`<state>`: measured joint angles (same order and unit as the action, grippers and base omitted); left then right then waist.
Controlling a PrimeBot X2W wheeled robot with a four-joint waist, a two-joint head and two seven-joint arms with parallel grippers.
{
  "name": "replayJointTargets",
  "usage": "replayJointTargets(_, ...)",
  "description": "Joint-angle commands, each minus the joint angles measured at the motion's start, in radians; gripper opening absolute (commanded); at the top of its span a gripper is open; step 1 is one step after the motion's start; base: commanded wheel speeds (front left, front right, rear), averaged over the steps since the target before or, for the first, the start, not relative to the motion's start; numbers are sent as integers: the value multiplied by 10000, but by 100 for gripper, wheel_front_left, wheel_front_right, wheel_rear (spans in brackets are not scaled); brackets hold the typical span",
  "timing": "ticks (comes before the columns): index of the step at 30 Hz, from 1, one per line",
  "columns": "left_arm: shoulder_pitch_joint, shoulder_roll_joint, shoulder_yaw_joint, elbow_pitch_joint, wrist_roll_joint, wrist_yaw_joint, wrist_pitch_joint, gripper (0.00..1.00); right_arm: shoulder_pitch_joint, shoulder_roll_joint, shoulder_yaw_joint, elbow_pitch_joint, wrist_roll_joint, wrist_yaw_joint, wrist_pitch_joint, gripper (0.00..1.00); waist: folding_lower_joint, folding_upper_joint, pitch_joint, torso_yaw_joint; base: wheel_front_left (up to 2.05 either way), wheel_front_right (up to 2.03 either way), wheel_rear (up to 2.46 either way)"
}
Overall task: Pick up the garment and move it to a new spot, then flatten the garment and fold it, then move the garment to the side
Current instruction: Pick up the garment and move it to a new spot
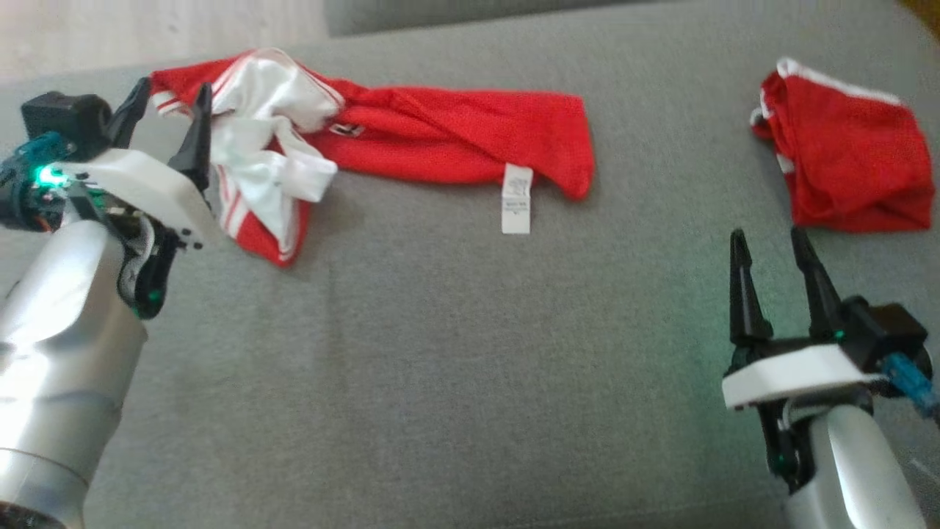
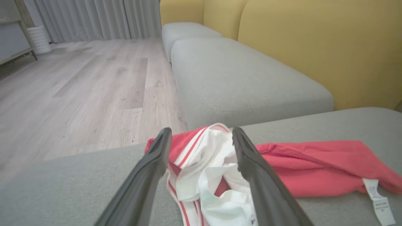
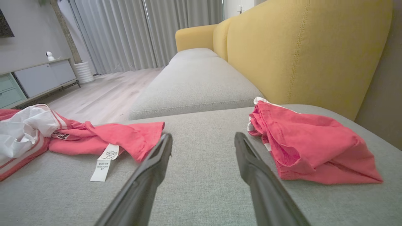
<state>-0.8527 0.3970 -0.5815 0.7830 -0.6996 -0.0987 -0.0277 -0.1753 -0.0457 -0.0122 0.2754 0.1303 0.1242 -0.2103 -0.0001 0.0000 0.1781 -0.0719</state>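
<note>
Garment (image 1: 440,136) first: it lies on the grey cushion (image 1: 440,353), stretched from 11 o'clock to about 1 o'clock in my head view, its left end close to the cushion's far edge.

The risk, as I judge it, sits in that left end. It is a loose bunch of several layers, so a pinch there may catch only the white lining or a single fold. The rest would then trail, twist, or slide over the edge toward the floor (image 2: 78,94), which shows at 11 o'clock in my left wrist view. Lifting by one end alone would also leave the long red part roped up rather than flat.

The cloth is red with white stripes. At 11 o'clock it is rumpled and turned out to show white. The red run toward 1 o'clock lies flatter, with a white care label (image 1: 516,198) sticking out near 12 o'clock.

My left claw (image 1: 174,92) is at 10 o'clock with fingers spread wide and the white bunch seen between them. It pinches nothing, and I cannot tell whether a finger touches cloth. My right claw (image 1: 767,239) is at 4 o'clock, spread and empty over bare cushion.

A second red garment (image 1: 852,162) sits crumpled at 2 o'clock, well apart. A yellow sofa back (image 3: 298,47) rises beyond.
</note>
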Motion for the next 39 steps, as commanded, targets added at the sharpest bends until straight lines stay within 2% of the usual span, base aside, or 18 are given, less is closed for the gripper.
replayJointTargets(1,-305,349,294,-379,17,-49,-177,100,154,-45,146,-280,-113,65,20,100,1,0,-730,551,0,0,0)
replayJointTargets(5,402,229,252,-878,-108,-29,-552,100,559,-45,2,-297,-107,65,127,100,1,0,-1386,933,0,0,0)
replayJointTargets(8,1195,224,203,-1391,-66,233,-968,100,907,-45,-52,-329,-64,65,191,100,1,0,-1801,1161,0,0,0)
replayJointTargets(19,5151,-99,599,-4130,-567,1990,-2043,100,1811,-45,-84,-522,47,65,301,100,1,0,-2219,1579,0,0,0)
replayJointTargets(20,5151,-99,599,-4130,-567,1990,-2043,100,1811,-45,-84,-522,47,65,301,100,1,0,-2219,1579,0,0,0)
replayJointTargets(27,6904,-243,740,-5103,-425,2858,-2253,100,2163,-45,177,-516,220,65,317,100,1,0,-2276,1555,0,0,0)
replayJointTargets(33,7687,-422,1032,-5618,-307,3179,-2318,100,2187,-45,379,-443,305,65,267,100,1,0,-2279,1428,0,0,0)
replayJointTargets(39,7939,-498,1167,-5894,-98,3291,-2332,100,2073,-45,448,-359,295,65,212,100,1,0,-2261,1394,0,0,0)
